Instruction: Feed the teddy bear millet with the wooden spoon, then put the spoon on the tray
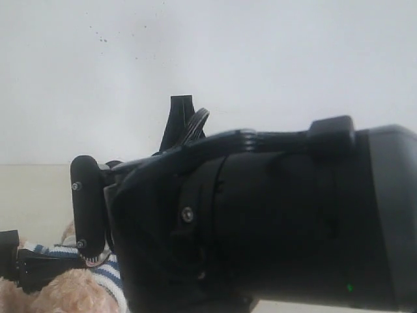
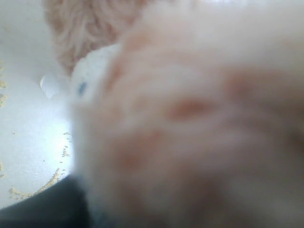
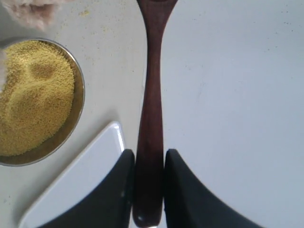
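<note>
Wooden spoon (image 3: 151, 95) handle clamped by right tool (image 3: 148, 190) over pale tabletop (image 3: 228, 95); left tool (image 1: 23, 264) state unclear; white wall (image 1: 195, 65) behind.

Arm housing (image 1: 280, 222): bulky matte black shell, rounded; silver screw heads; small green indicator light (image 1: 350, 287).
Side link (image 1: 86, 212): black, oblong, two screws.
Cable (image 1: 195, 124): black, looped.
Right gripper (image 3: 149, 154): two smooth, black, curved fingers (image 3: 111, 194).
</note>
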`<state>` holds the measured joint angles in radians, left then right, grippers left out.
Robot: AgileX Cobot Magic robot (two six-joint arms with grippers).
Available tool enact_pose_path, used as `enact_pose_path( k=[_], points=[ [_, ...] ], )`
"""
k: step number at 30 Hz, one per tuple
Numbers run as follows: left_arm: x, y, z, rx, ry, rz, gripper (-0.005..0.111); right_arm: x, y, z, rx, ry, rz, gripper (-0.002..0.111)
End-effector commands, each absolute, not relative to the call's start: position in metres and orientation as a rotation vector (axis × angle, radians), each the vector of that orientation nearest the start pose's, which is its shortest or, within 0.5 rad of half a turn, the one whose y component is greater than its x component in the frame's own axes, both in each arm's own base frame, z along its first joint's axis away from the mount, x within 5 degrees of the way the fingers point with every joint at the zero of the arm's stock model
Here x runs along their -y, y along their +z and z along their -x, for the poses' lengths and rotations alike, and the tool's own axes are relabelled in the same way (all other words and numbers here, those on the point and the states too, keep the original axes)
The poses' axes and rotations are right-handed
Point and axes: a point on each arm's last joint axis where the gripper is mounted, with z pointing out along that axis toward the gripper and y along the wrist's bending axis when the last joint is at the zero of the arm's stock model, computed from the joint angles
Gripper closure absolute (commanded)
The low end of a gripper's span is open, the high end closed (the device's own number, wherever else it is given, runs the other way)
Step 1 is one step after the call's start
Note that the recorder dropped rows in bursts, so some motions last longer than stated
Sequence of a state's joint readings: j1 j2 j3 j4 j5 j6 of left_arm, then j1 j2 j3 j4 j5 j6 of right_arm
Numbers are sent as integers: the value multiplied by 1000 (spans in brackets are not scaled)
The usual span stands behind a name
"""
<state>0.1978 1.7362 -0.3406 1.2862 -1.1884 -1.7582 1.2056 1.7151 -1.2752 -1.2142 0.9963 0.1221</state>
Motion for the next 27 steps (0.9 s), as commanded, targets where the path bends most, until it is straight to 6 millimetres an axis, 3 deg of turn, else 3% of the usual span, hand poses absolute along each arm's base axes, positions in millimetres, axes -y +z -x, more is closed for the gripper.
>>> enact_pose_path(
  k=[1,14,17,21,23,27],
  points=[
    [40,137,-216,-2152,-1618,550,103,-309,294,-196,-1477,-838,1524,108],
    [40,136,-216,-2157,-1620,544,103,-296,299,-199,-1543,-991,1429,108],
    [40,136,-215,-2164,-1621,535,103,-284,295,-218,-1639,-969,1402,108],
    [40,136,-215,-2164,-1621,535,103,-242,275,-261,-2018,-768,1295,108],
    [40,136,-215,-2163,-1617,525,103,-223,260,-279,-2247,-486,1258,108],
    [40,136,-215,-2163,-1613,517,103,-207,257,-293,-2336,-361,1162,108]
  ],
)
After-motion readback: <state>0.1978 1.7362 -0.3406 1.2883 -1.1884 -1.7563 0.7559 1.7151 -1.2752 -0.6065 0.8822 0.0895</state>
